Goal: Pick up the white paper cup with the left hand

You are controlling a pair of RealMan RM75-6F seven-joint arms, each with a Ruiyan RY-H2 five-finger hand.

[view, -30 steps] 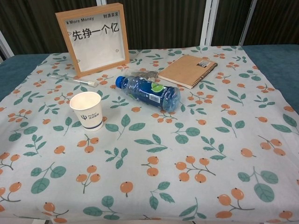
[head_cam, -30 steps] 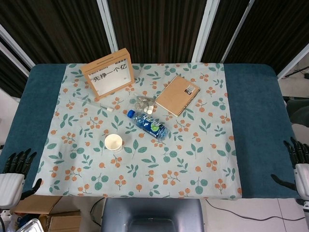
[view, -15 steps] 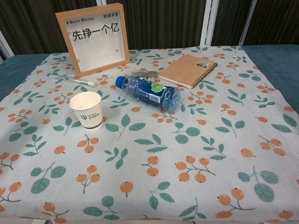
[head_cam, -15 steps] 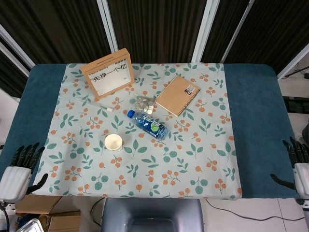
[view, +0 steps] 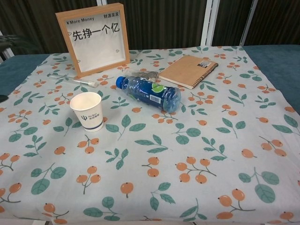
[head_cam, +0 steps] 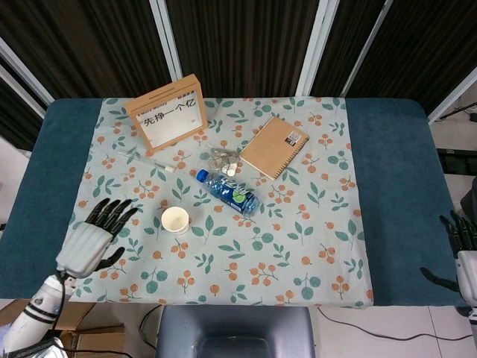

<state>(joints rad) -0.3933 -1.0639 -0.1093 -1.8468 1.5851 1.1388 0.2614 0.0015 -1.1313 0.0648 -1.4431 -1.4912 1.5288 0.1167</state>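
The white paper cup [head_cam: 176,220] stands upright and empty on the flowered cloth, left of centre; the chest view shows the cup [view: 87,111] with a small blue logo. My left hand [head_cam: 93,239] hovers over the cloth's left part, a short way left of the cup, fingers spread and holding nothing. In the chest view only dark fingertips [view: 10,41] of it show at the left edge. My right hand [head_cam: 463,252] stays off the table's right front corner, fingers apart, empty.
A blue water bottle [head_cam: 227,192] lies on its side right of the cup. Behind it are a pile of coins [head_cam: 223,159], a brown notebook [head_cam: 274,146], a wooden framed sign [head_cam: 166,113] and a thin pen-like stick [head_cam: 146,159].
My left hand has risen from the table's front left corner and moved forward and right over the cloth toward the cup. The right hand has barely moved.
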